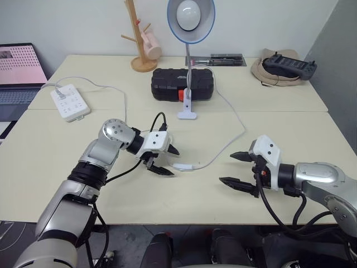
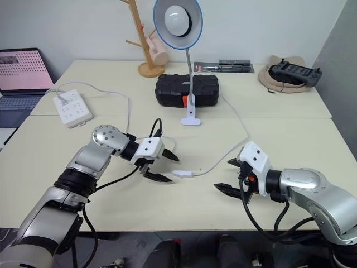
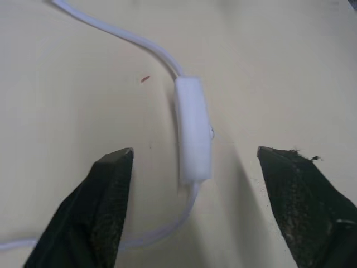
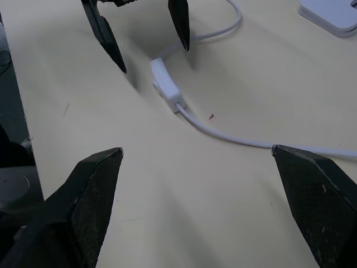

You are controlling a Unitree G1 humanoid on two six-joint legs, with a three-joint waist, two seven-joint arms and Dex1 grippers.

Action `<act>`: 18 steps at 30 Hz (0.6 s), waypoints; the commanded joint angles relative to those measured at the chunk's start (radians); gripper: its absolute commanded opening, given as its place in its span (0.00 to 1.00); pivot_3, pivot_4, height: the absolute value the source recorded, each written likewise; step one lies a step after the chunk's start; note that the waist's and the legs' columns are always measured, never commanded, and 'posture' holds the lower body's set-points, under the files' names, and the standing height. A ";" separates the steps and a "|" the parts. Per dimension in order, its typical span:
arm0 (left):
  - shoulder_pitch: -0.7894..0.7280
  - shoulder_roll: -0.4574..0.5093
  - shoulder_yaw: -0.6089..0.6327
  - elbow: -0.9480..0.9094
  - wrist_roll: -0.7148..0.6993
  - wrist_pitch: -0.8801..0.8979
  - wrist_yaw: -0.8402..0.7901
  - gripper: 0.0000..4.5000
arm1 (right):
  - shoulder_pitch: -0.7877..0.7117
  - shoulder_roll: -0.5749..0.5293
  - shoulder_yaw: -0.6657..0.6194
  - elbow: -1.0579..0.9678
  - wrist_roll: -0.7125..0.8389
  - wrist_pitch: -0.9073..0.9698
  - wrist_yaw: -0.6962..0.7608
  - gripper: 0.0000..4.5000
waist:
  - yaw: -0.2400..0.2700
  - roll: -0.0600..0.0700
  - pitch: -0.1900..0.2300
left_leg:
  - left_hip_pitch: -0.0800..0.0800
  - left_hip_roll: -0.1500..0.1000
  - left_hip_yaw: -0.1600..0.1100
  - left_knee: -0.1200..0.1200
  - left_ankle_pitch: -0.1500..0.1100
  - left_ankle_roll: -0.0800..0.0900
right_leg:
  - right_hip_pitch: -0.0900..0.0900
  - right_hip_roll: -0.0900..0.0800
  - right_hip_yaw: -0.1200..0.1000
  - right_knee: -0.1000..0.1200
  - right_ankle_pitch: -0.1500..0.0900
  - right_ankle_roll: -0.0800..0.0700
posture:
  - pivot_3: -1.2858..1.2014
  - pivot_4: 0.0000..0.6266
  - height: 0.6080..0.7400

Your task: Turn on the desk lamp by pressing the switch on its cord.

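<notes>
- A pale cream counter [image 1: 167, 206], made of several tops pushed together, with seams running between them.
- A wooden mug tree [image 1: 136, 39] stands at the far side, a pink mug [image 1: 151, 44] hanging on one peg.
- A black hard plastic case [image 1: 167, 84] lies near the middle.
- A white multi-socket power strip [image 1: 70, 101] sits to the left.
- An open laptop [image 1: 19, 72] with a pinkish screen at the far left edge.
- A black handheld controller [image 1: 290, 66] rests on a beige cloth hat [image 1: 265, 72] at the far right.
- A flat dark tool tray [image 1: 223, 60] lies by the wall.
</notes>
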 commanded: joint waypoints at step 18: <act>-0.005 -0.114 0.058 0.187 -0.033 -0.058 0.048 0.99 | -0.004 -0.004 -0.012 0.023 -0.001 -0.028 0.006 1.00 | 0.011 0.000 0.000 | -0.001 -0.001 0.001 0.000 0.000 0.000 | 0.000 0.000 -0.001 -0.002 0.000 0.000 | 0.52 0.24 1.00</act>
